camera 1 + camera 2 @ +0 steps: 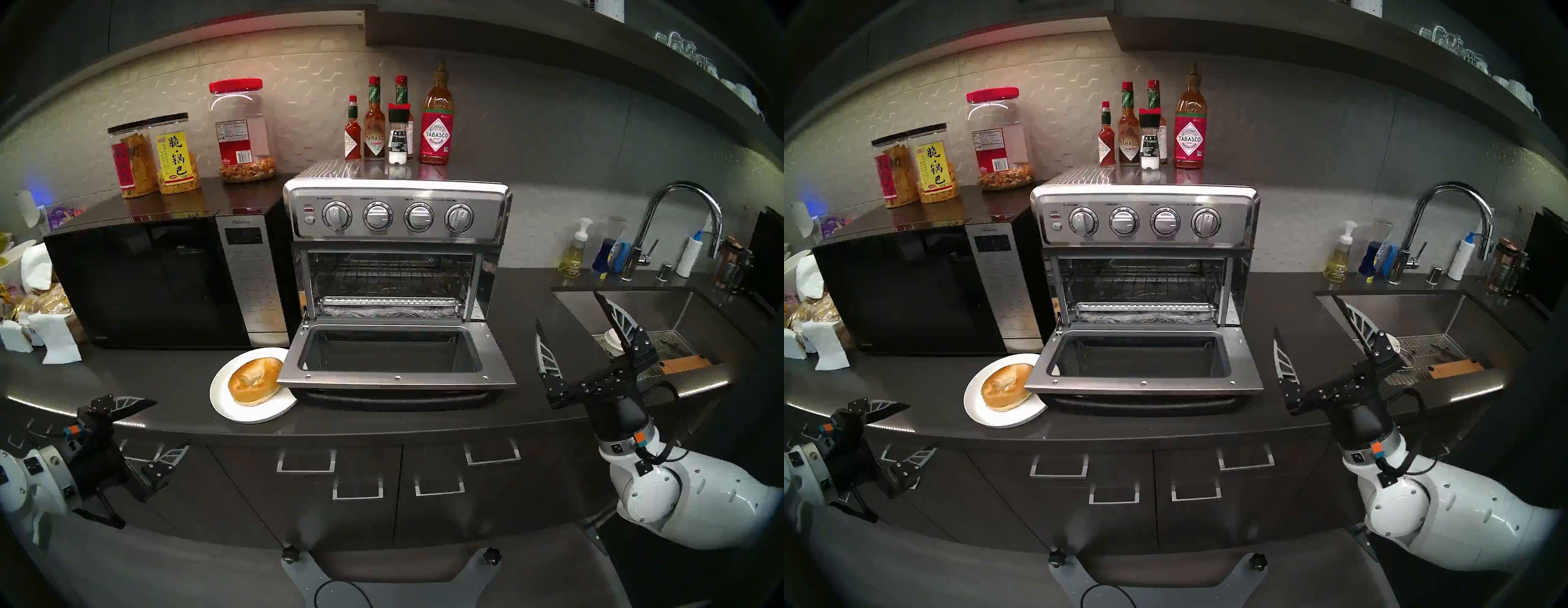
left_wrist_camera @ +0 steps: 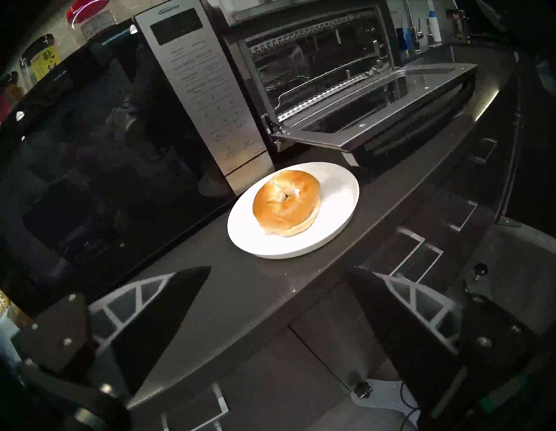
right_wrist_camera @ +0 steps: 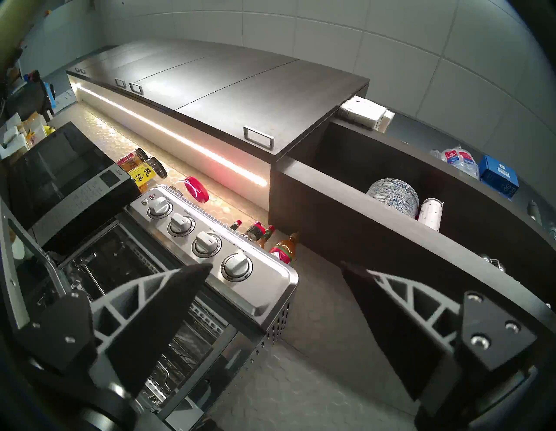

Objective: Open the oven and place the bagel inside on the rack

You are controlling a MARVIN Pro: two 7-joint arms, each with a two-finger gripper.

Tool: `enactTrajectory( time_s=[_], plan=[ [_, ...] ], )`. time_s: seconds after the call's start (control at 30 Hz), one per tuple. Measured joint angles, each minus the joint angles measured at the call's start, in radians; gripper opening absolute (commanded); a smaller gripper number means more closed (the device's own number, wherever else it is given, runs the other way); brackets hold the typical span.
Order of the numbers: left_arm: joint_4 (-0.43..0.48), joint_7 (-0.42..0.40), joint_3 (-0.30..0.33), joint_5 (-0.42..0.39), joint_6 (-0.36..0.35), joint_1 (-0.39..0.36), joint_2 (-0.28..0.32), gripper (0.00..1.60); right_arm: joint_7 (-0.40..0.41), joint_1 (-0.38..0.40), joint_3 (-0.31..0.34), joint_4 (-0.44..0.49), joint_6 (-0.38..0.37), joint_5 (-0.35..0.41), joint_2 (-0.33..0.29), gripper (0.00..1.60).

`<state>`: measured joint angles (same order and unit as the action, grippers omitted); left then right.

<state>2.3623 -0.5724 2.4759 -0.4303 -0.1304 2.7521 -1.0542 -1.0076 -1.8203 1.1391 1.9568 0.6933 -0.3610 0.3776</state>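
The stainless steel oven (image 1: 399, 212) stands mid-counter with its door (image 1: 399, 378) dropped flat and open. The wire rack (image 1: 390, 276) spans the inside, above a foil-covered tray (image 1: 390, 312). The rack also shows in the left wrist view (image 2: 316, 87). The golden-brown bagel (image 1: 254, 380) lies on a white plate (image 1: 237, 407) just left of the door's corner, and is in plain sight in the left wrist view (image 2: 285, 201). My left gripper (image 1: 169, 424) is open and empty at the counter's front edge, left of the plate. My right gripper (image 1: 566, 310) is open and empty, right of the oven door.
A black microwave (image 1: 148, 280) with snack jars (image 1: 169, 157) on top stands left of the oven. Sauce bottles (image 1: 437, 123) stand on the oven's top. A sink (image 1: 653, 310) and faucet (image 1: 679, 199) lie right. Napkins and bags (image 1: 42, 322) sit far left.
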Motion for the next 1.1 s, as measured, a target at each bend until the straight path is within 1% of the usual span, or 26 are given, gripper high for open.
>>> enactTrajectory(
  time_s=[0.07,0.23,0.43,0.67,0.93,1.1],
  plan=[
    [0.0,-0.022,0.012,-0.007,-0.015,-0.003,0.015,1.6,0.0,0.0,0.0,0.0,0.0,0.0,0.0,1.6],
    [0.0,-0.041,0.013,-0.014,-0.033,-0.014,0.033,1.6,0.0,0.0,0.0,0.0,0.0,0.0,0.0,1.6],
    [-0.001,-0.032,-0.02,-0.016,-0.052,-0.032,0.038,1.6,0.0,0.0,0.0,0.0,0.0,0.0,0.0,1.6],
    [-0.004,-0.018,-0.034,-0.025,-0.073,-0.054,0.043,1.6,0.0,0.0,0.0,0.0,0.0,0.0,0.0,1.6],
    [-0.004,0.008,-0.058,-0.104,-0.145,-0.093,0.042,1.6,0.0,0.0,0.0,0.0,0.0,0.0,0.0,1.6],
    [-0.005,0.039,-0.095,-0.148,-0.193,-0.13,0.042,1.6,0.0,0.0,0.0,0.0,0.0,0.0,0.0,1.6]
  ],
)
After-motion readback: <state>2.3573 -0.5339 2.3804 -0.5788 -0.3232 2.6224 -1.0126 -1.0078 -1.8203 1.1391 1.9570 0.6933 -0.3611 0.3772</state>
